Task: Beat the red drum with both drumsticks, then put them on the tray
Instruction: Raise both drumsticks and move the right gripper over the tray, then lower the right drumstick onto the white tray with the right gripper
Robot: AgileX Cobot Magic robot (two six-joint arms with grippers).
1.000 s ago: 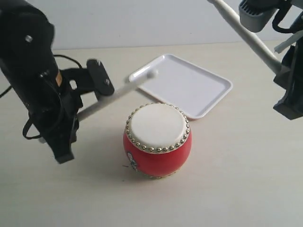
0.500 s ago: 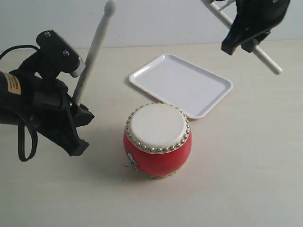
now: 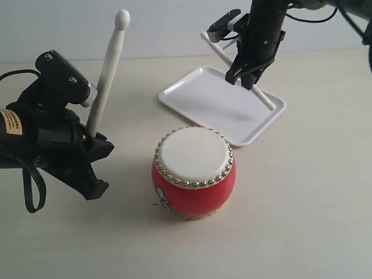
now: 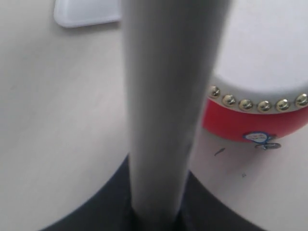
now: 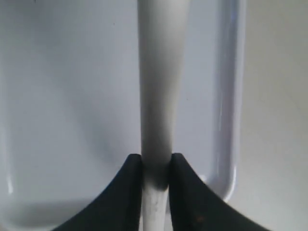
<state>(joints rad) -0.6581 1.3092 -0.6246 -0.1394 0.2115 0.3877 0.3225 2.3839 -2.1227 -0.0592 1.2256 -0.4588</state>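
Note:
The red drum (image 3: pixel 193 196), with a cream skin and gold studs, stands in the middle of the table; the left wrist view shows its side (image 4: pixel 250 122). My left gripper (image 3: pixel 92 135) (image 4: pixel 156 216) is left of the drum, shut on a drumstick (image 3: pixel 106 75) (image 4: pixel 168 96) that points almost straight up. My right gripper (image 3: pixel 245 75) (image 5: pixel 156 168) hangs over the white tray (image 3: pixel 203 99) (image 5: pixel 231 96) behind the drum. It is shut on the other drumstick (image 3: pixel 264 99) (image 5: pixel 159 72), which slants down with its lower end near the tray's right rim.
The pale tabletop (image 3: pixel 302 203) spreads around the drum and tray. A black cable (image 3: pixel 26 186) loops beside the left arm. One tray corner (image 4: pixel 86 14) appears in the left wrist view.
The right arm has swung left and down with its drumstick, from above the table's right side to over the tray. The left arm tilted its stick up to near upright.

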